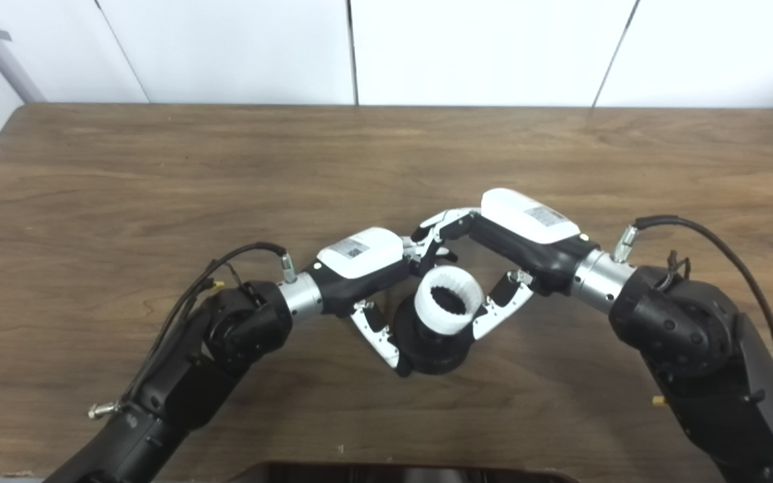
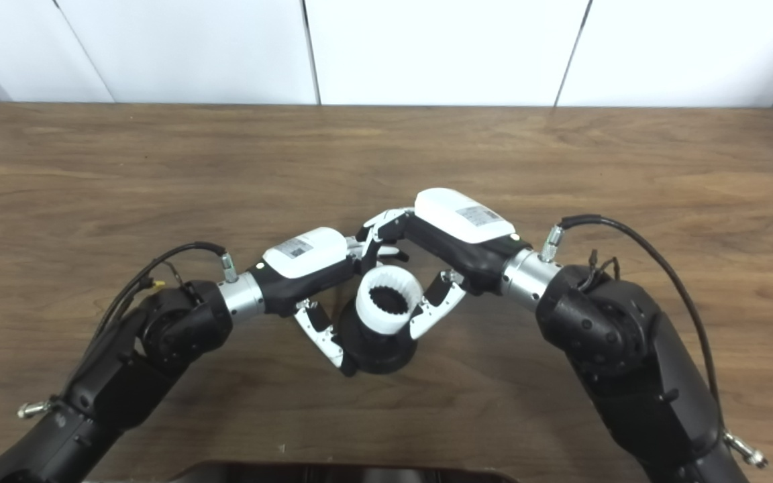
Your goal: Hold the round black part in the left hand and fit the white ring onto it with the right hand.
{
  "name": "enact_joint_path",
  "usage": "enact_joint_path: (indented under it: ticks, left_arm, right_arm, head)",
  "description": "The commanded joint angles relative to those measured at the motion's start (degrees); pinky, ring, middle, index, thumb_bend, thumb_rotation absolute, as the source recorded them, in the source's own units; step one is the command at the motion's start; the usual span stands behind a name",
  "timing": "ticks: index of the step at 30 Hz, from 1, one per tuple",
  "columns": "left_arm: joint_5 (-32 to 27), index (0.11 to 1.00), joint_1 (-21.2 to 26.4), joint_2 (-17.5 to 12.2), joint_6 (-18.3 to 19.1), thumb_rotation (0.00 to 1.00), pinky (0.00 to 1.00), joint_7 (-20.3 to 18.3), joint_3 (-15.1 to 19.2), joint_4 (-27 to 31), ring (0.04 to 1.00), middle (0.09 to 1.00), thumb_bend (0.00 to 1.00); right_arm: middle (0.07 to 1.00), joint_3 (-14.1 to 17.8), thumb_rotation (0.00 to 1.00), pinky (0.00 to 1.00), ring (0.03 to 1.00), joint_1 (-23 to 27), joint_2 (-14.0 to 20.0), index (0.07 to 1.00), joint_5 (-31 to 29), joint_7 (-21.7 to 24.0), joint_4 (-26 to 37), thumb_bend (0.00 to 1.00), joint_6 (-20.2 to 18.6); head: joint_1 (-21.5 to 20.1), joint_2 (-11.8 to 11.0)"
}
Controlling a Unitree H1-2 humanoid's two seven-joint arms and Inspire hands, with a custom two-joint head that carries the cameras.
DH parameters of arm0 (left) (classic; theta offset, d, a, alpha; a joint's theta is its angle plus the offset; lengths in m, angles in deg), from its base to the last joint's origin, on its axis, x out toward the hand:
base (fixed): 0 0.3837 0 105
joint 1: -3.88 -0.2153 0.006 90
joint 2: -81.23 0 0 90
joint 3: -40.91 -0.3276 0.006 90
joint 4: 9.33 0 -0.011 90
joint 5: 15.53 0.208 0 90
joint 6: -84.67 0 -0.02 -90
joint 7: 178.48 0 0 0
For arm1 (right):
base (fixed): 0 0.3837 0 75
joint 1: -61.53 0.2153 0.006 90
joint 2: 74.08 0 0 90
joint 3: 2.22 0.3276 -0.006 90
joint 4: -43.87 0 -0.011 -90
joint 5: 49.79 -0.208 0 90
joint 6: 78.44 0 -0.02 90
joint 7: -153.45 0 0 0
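The round black part (image 1: 435, 351) is held above the wooden table, near the middle front. My left hand (image 1: 368, 268) is shut on it, thumb along its left side. The white ring (image 1: 449, 300), toothed on the inside, sits on top of the black part. My right hand (image 1: 508, 241) is shut on the ring, thumb at its right side and fingers behind it. The same shows in the right eye view: black part (image 2: 378, 350), ring (image 2: 390, 300), left hand (image 2: 309, 265), right hand (image 2: 450, 231). How deep the ring sits is hidden.
The brown wooden table (image 1: 158, 174) runs to a white panelled wall behind. A dark object (image 1: 400, 473) shows at the bottom edge. Both forearms angle in from the lower corners and meet at the middle.
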Motion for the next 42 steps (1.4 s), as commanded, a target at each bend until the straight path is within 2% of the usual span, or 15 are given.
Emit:
enact_joint_path:
  ticks: [1, 8, 14, 19, 24, 30, 42]
  left_arm:
    - [2.63, 0.487, -0.59, -0.77, 2.55, 0.08, 0.91, -2.71, -1.12, -0.97, 0.990, 0.925, 0.52]
    - [2.50, 0.487, -0.57, -0.77, 2.91, 0.08, 0.92, -2.69, -1.12, -0.87, 0.988, 0.923, 0.52]
    - [3.14, 0.487, -0.55, -0.82, 2.71, 0.08, 0.86, -2.31, -1.21, -0.80, 0.978, 0.923, 0.52]
    - [2.78, 0.487, -0.49, -0.77, 3.00, 0.08, 0.90, -2.89, -1.16, -0.74, 0.986, 0.928, 0.52]
    - [2.95, 0.487, -0.53, -0.69, 2.66, 0.08, 0.86, -2.45, -1.11, -0.73, 0.976, 0.926, 0.52]
    - [2.97, 0.487, -0.45, -0.63, 3.34, 0.08, 0.88, -3.11, -1.18, -0.49, 0.982, 0.931, 0.52]
    - [2.99, 0.487, -0.41, -0.57, 2.63, 0.08, 0.90, -2.37, -1.15, -0.86, 0.976, 0.919, 0.52]
  right_arm:
    - [0.788, 0.07, 0.14, 0.73, 0.797, 1.09, -0.39, 0.482, 0.20, -1.93, 0.07, 0.52, 1.82]
    - [0.787, -0.94, 0.14, 0.72, 0.792, 0.66, -0.25, 0.482, 0.90, -2.26, -1.19, 0.52, 2.07]
    - [0.785, -1.80, 0.14, 0.73, 0.792, 0.08, 0.07, 0.482, 1.04, -2.45, -2.00, 0.52, 2.21]
    - [0.784, -2.48, 0.14, 0.72, 0.790, -0.27, 0.00, 0.482, 1.11, -2.61, -2.42, 0.52, 2.00]
    - [0.782, -3.15, 0.14, 0.71, 0.787, -0.47, -0.07, 0.482, 1.43, -2.83, -2.73, 0.52, 1.97]
    - [0.781, -3.94, 0.14, 0.70, 0.781, -0.52, 0.05, 0.482, 2.30, -3.32, -3.03, 0.52, 2.69]
    - [0.830, -4.42, 0.16, 0.69, 0.802, 0.77, 1.73, 0.497, 2.48, 1.36, -1.38, 0.52, -1.93]
  head:
    - [0.04, 0.26]
    - [0.06, 0.28]
    - [0.08, 0.53]
    - [0.21, 0.68]
    - [0.18, 0.84]
    - [0.16, 0.88]
    - [0.22, 0.95]
